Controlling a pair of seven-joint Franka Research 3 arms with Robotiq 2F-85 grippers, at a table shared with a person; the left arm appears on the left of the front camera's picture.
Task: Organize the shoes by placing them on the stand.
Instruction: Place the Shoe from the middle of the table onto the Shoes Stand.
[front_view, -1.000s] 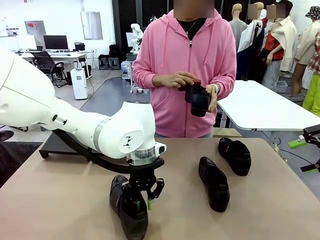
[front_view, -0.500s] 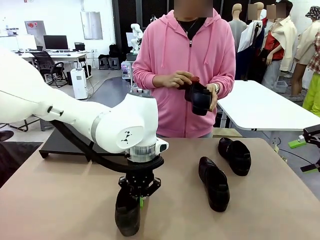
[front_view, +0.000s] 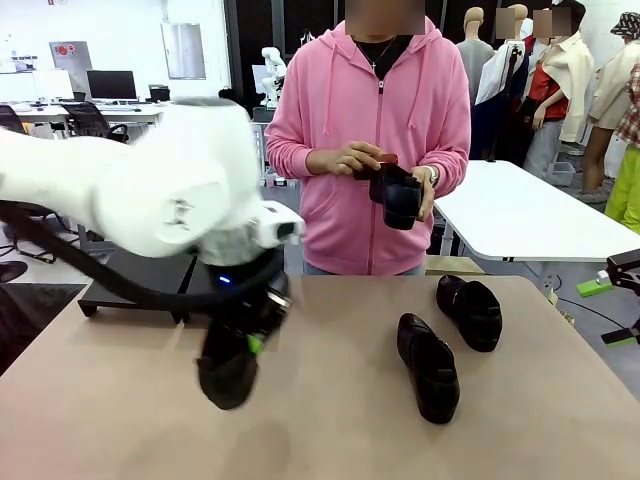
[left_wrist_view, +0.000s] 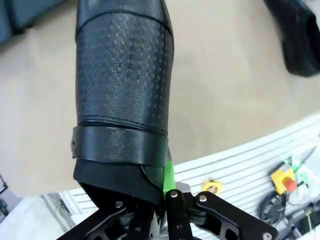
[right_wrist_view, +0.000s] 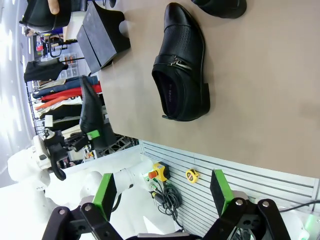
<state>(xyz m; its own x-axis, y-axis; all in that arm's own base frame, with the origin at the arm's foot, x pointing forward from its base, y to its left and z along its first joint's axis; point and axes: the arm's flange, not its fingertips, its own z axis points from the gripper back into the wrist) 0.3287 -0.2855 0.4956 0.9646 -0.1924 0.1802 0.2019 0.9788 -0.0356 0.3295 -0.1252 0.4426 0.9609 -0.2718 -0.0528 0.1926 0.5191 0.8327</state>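
My left gripper is shut on the heel end of a glossy black shoe and holds it off the table, toe pointing to the far side. In the left wrist view that shoe stretches away from the shut gripper. Two more shoes lie on the table right of centre, one nearer and one farther. The person holds another shoe in both hands. The low black stand sits at the far left, behind my left arm. My right gripper is open and empty, short of the nearer shoe.
The tan table has bare room at the front and between the lifted shoe and the two lying shoes. The person in a pink hoodie stands at the far edge. A white table stands behind on the right.
My left gripper closed on the shoe at the front of the table, lifted it, and swung up and to the left, towards the stand. The other shoes and the right gripper stayed put.
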